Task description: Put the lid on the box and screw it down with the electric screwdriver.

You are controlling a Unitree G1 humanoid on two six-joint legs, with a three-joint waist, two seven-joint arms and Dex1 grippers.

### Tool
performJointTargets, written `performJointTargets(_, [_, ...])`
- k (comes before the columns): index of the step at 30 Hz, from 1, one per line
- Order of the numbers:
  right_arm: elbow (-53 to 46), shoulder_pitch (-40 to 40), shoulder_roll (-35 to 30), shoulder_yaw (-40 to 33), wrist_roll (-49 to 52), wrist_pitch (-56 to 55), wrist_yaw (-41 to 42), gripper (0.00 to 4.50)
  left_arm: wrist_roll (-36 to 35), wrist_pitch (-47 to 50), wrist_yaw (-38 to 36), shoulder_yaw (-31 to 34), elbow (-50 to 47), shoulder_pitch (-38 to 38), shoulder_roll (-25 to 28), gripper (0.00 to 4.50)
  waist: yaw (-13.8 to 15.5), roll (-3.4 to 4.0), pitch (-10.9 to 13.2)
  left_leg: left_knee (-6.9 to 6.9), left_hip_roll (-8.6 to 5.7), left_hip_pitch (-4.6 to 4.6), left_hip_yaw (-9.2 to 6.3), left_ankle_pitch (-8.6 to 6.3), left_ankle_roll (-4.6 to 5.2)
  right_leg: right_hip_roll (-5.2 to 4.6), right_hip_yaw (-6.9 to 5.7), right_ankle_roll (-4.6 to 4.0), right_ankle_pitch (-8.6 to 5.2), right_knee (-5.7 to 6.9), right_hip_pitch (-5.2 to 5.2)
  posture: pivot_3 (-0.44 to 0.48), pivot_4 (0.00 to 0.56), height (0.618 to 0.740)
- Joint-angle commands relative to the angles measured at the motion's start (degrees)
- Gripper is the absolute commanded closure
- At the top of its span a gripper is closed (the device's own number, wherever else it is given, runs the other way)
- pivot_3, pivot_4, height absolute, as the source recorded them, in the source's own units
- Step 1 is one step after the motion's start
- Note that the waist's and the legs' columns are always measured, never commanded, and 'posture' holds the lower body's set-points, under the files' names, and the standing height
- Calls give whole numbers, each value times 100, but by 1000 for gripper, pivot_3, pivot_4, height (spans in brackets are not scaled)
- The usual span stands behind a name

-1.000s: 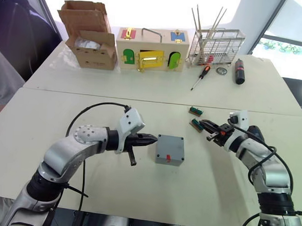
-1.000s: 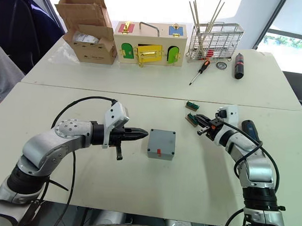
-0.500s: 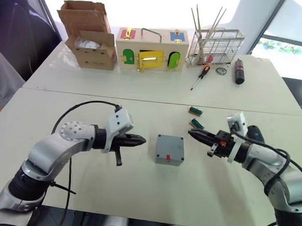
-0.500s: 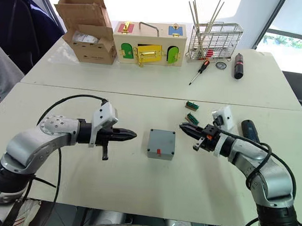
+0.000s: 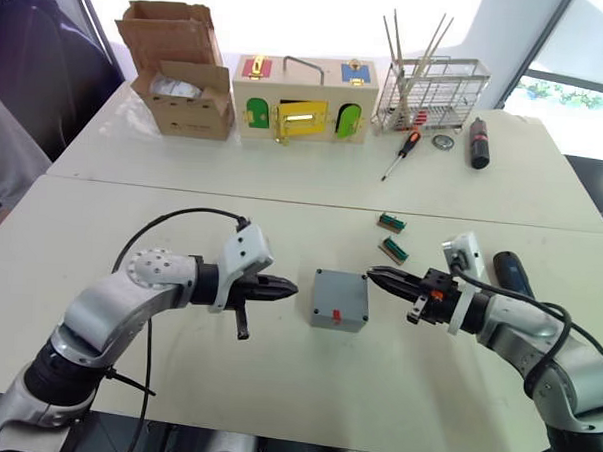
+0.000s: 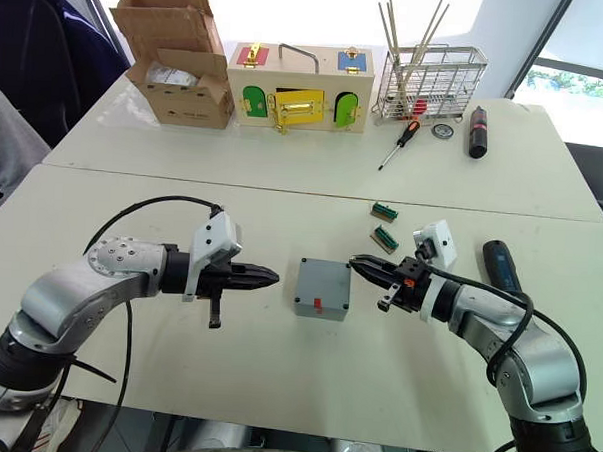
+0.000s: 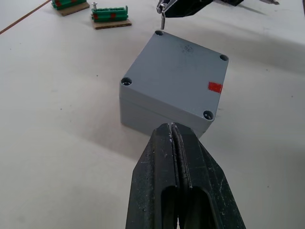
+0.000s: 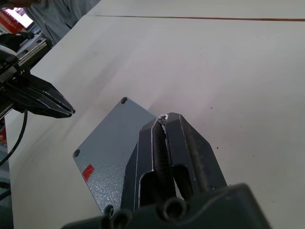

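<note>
The grey box (image 5: pixel 335 316) stands mid-table with the lid (image 7: pixel 176 71) resting on top; its corner screw holes show, and a red mark is near one edge. My left gripper (image 5: pixel 291 286) is shut and empty, pointing at the box from a short gap on its left. At the box's far right corner, my right gripper (image 5: pixel 371 276) is shut on a small screw (image 7: pixel 162 21) held just above a corner hole. The electric screwdriver (image 5: pixel 510 267) lies on the table beyond my right arm.
Two green terminal blocks (image 5: pixel 394 223) lie just behind the box's right side. On the far table stand a cardboard carton (image 5: pixel 183 71), a wooden box with coloured doors (image 5: pixel 303 98), a wire rack (image 5: pixel 430 94), a red-and-black hand screwdriver (image 5: pixel 400 153) and a black cylinder (image 5: pixel 478 142).
My right gripper has come left from the terminal blocks to the box's far right corner. The left gripper drew back from the box, then edged a little toward it again.
</note>
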Motion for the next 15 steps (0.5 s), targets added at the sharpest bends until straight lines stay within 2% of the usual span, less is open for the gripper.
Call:
performJointTargets(1, [-163,-43,57,28,66,-77,-36,4463,-2,-65,23,4,-167,-41,-20,4500,-1,0,0,0,0,0,0,0,0,0,0,0,0,0,0,0,150,740])
performJointTargets(15, [-14,-31,102,197,-74,-192,-72,4463,3,-77,110,-22,-169,-28,-68,4500,-2,0,0,0,0,0,0,0,0,0,0,0,0,0,0,0,150,740])
